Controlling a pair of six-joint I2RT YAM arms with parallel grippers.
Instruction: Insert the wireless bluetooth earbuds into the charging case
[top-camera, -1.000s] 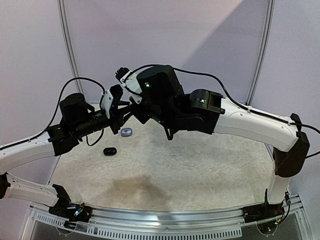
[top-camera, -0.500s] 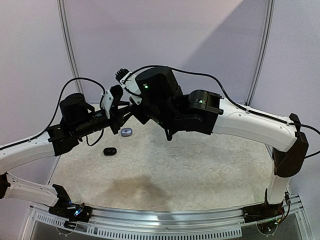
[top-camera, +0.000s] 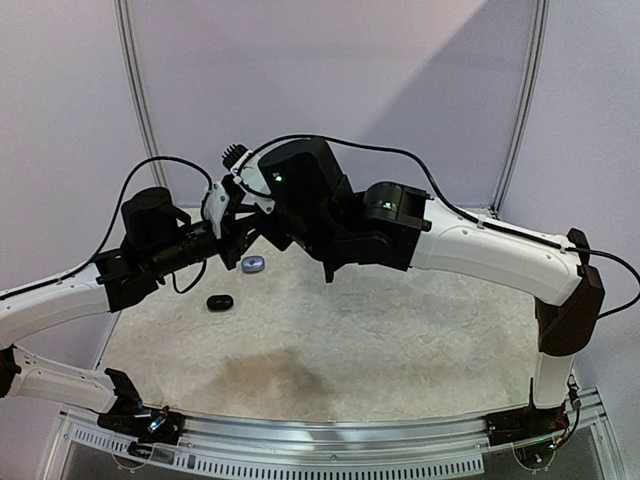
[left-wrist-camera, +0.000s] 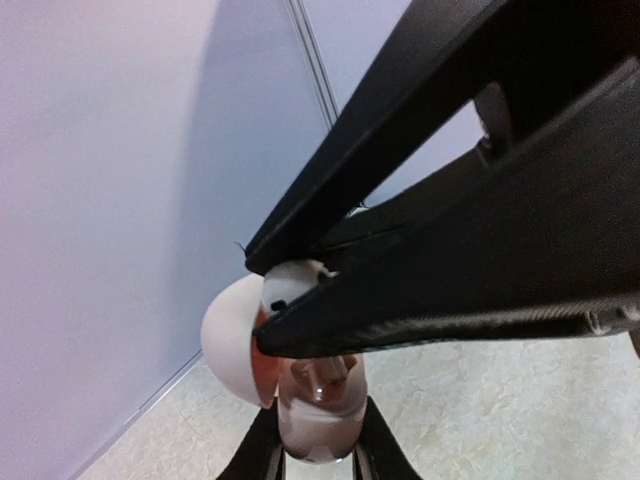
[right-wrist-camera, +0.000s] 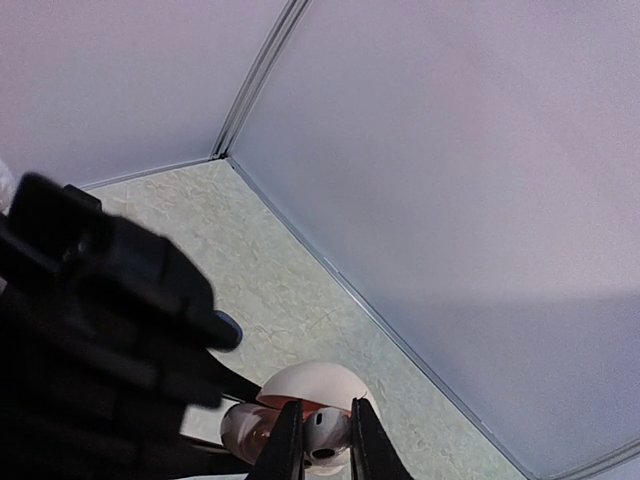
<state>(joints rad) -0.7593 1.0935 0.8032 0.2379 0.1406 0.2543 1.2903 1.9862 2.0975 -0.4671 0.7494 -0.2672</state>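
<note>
Grasps a white case (left-wrist-camera: 230, 345) firmly in the left claw (left-wrist-camera: 262, 300), high over the far left part of the bench (top-camera: 400, 340), with the lid swung open and the orange inside showing. Pinches one white earbud (right-wrist-camera: 322, 435) in the right claw (right-wrist-camera: 325, 412), clenched on it, just at the open mouth of the case. Cannot tell whether seated inside or only touching. Down on the bench, toward the left edge, lie apart a small grey oval thing (top-camera: 252, 264) and a small black oval thing (top-camera: 220, 301).
</note>
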